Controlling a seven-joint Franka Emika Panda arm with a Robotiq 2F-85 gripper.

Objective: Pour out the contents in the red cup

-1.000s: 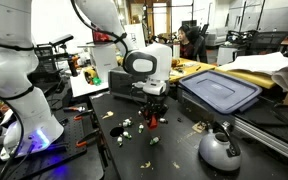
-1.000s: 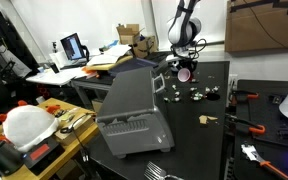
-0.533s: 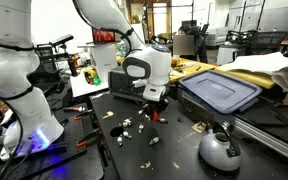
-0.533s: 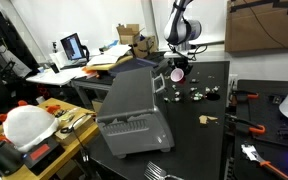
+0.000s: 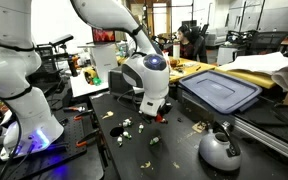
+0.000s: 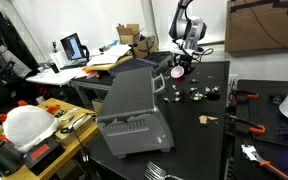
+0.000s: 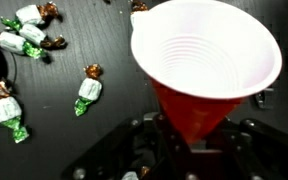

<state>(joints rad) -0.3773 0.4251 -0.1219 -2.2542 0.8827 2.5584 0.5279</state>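
One red cup (image 7: 206, 60), small and tapered, clamped between the jaws, with a finger pressed to each side of its red wall close to the base. Jaws partly closed, only as far as the width of the cup allows. From the wrist view, wide round mouth facing the camera, pale white ribbed inside fully shown and empty. To the left of the cup in that view, the contents (image 7: 88, 90) lying loose on the black bench (image 7: 94, 40): small sweets in white and green wrappers with brown twisted ends, several bunched at the far left, one alone nearer the cup, none touching it. In an exterior view, cup (image 5: 161, 115) held low over the bench under the bulky white arm (image 5: 144, 72), with pale sweets strewn on the dark surface to its left and on the near side. Not clear whether the cup touches the bench. In an exterior view, cup (image 6: 180, 72) at the far end of the bench, pale mouth turned sideways toward the camera rather than upward, sweets scattered just right of it and nearer. Large grey toaster oven (image 6: 129, 105) on the near left, well apart from the cup and far bigger than it.
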